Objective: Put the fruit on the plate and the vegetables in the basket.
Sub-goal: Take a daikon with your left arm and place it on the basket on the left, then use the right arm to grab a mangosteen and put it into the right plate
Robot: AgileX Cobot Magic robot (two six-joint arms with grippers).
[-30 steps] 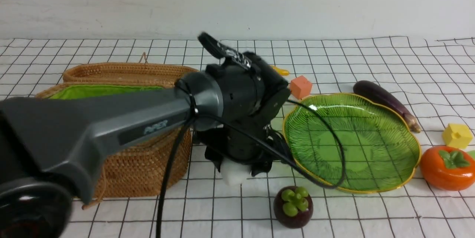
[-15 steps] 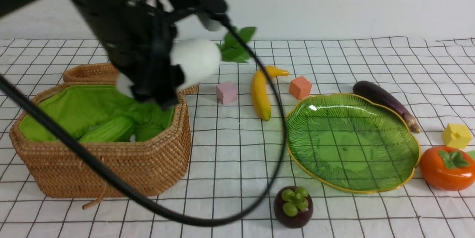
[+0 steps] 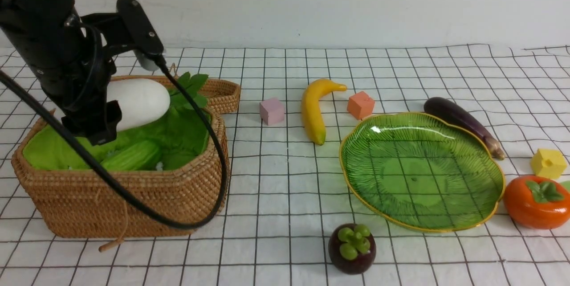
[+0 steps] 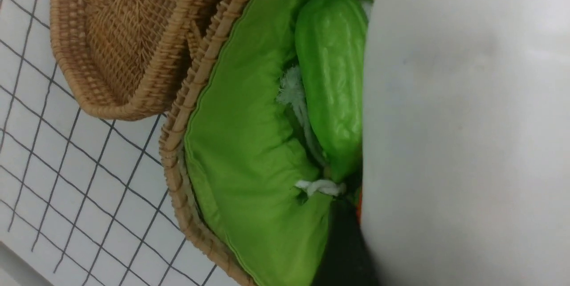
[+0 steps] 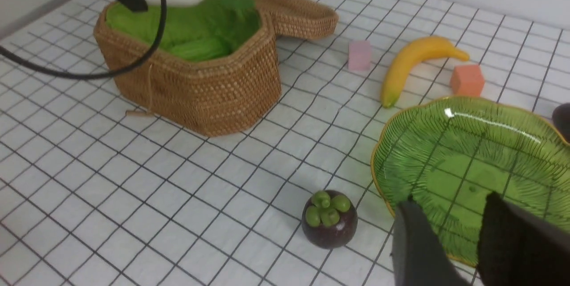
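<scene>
My left gripper (image 3: 111, 114) is shut on the fat white radish (image 3: 140, 101), holding it on its side just over the open basket (image 3: 133, 197), leaves toward the lid. A light-green gourd (image 3: 131, 157) lies on the basket's green lining. The radish (image 4: 467, 121) fills about the right third of the left wrist view. The green plate (image 3: 423, 228) holds nothing. Around it lie the banana (image 3: 313, 108), eggplant (image 3: 463, 123), persimmon (image 3: 536, 201) and mangosteen (image 3: 352, 248). My right gripper (image 5: 449, 201) hangs part open short of the plate, with nothing between its fingers.
The shallow woven lid (image 3: 218, 92) leans behind the basket. A pink cube (image 3: 272, 111) and an orange cube (image 3: 360, 104) flank the banana, and a yellow cube (image 3: 548, 162) sits above the persimmon. The left arm's black cable (image 3: 178, 223) loops in front of the basket.
The left arm lifted the radish off the cloth between basket and plate, swung left, and lowered it over the basket. The right arm moved a little; nothing else did.
</scene>
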